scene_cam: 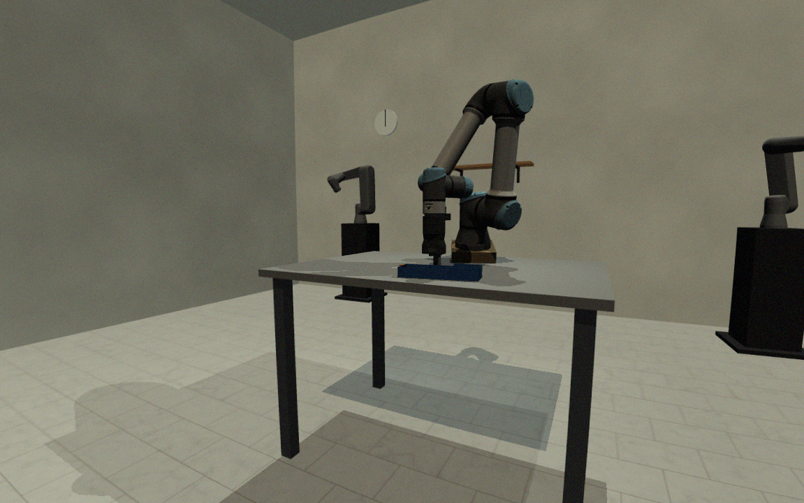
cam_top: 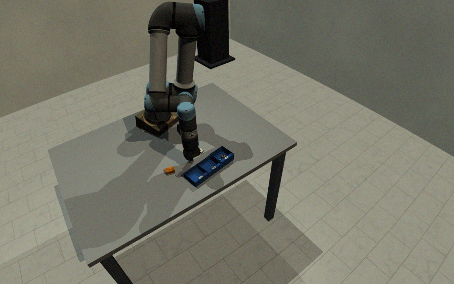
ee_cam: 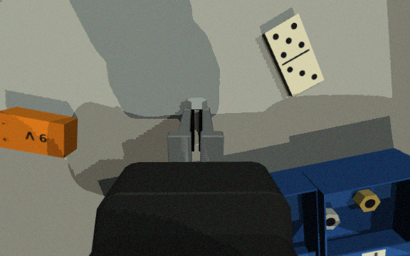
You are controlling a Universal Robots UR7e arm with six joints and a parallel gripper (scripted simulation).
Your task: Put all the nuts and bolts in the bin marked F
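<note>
My gripper [ee_cam: 196, 120] stands low over the table, just left of the blue bin row [cam_top: 209, 165]. Its fingers are shut on the shank of a grey bolt [ee_cam: 196, 103], whose hex head shows at the fingertips. It can't be made out in the top view [cam_top: 189, 159] or the exterior view [scene_cam: 434, 256]. The end bin [ee_cam: 365, 206] holds a brass nut [ee_cam: 366, 200]. A silver nut [ee_cam: 331, 221] lies by the bin's left wall. Only an edge of a white label shows at the frame's bottom.
A white domino [ee_cam: 293, 55] lies flat on the table beyond the bins. An orange battery [ee_cam: 35, 131] marked 9V stands to the left of my gripper. The robot base [cam_top: 156, 121] sits at the table's back.
</note>
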